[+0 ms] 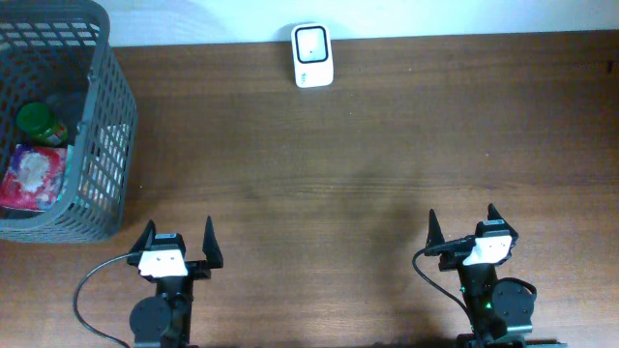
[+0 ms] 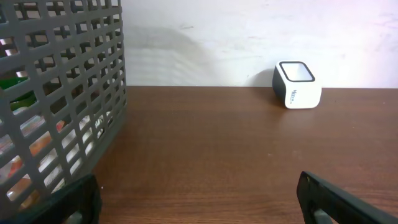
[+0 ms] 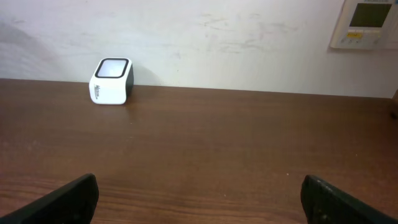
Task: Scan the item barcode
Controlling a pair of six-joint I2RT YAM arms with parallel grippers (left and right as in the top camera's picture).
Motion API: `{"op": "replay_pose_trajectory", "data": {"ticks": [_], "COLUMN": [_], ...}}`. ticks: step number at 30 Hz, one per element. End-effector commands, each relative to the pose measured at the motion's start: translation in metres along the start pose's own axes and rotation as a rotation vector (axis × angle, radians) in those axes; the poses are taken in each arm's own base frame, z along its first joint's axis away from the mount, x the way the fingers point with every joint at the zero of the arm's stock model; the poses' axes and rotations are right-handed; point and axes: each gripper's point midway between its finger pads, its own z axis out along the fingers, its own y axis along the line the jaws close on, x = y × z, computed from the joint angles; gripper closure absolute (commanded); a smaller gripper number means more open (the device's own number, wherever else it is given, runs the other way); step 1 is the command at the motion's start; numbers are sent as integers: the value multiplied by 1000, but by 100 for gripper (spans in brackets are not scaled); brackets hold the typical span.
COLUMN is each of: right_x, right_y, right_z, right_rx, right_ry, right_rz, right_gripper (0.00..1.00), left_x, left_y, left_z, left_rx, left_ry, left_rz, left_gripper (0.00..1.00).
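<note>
Both of mine are spread wide and holding nothing: left pincer parked at the near edge at about 7 o'clock on the worktop, right pincer at about 5 o'clock. Neither touches anything. Only bare wood lies in front of each.

Out from the left pincer, at its 10 o'clock, stands the grey mesh basket. The goods are inside it: a green-lidded jar and, just beside it towards me, a red-and-white packet. I can't make out a barcode on either from here.

Further out, at 12 o'clock against the back wall, sits the white barcode scanner, window facing up and well apart from both arms and from the basket.

My read is that the job is right at the start. No item is lifted and nothing is near the scanner window. All of it is left to do: reach into the basket, take one item, carry it across and show its code to the scanner. The left arm looks better placed for that pick.
</note>
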Motion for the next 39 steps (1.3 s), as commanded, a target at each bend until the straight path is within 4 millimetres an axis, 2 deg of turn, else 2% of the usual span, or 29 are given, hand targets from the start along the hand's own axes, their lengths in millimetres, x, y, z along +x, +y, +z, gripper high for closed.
{"op": "replay_pose_trajectory", "data": {"ticks": [1,3,5,8,9,11,14,15,20,22,25,27,29,31,33,35,36,38,39], "right_x": [3,3,4,3,3,3,3,3,3,4,4,3,3,3,3,3,4,3,4], "right_y": [-2,-2,-2,-2,-2,-2,-2,-2,-2,-2,-2,-2,-2,-2,-2,-2,-2,-2,-2], "right_z": [0,0,0,0,0,0,0,0,0,0,0,0,0,0,0,0,0,0,0], "right_rx": [8,8,8,8,8,8,8,8,8,8,8,8,8,8,9,8,8,8,8], "right_ry": [5,5,6,5,5,5,5,5,5,6,6,5,5,5,5,5,6,5,6], "right_rz": [12,12,12,12,12,12,12,12,12,12,12,12,12,12,12,12,12,12,12], "right_gripper": [1,1,1,1,1,1,1,1,1,1,1,1,1,1,1,1,1,1,1], "left_x": [1,-4,-31,-78,-90,-121,-151,-157,-211,-233,-264,-273,-271,-273,-285,-302,-316,-335,-340], "left_y": [-4,-23,-47,-81,-86,-93,-93,-93,-87,-86,-89,-91,-96,-130,-141,-139,-132,-118,-106], "left_z": [0,-2,-9,-34,-43,-65,-87,-90,-113,-115,-103,-76,-46,-50,-54,-52,-42,-14,8], "left_rx": [26,134,276,485,519,562,561,559,517,509,523,532,565,810,904,880,824,705,619], "left_ry": [1,-20,-132,-347,-410,-574,-715,-732,-831,-839,-798,-641,-416,-323,-380,-447,-448,-383,-294], "left_rz": [18,19,30,87,107,156,183,187,198,197,192,156,112,135,179,186,137,81,37], "left_gripper": [1,1,1,1,1,1,1,1,1,1,1,1,1,1,1,1,1,1,1]}}
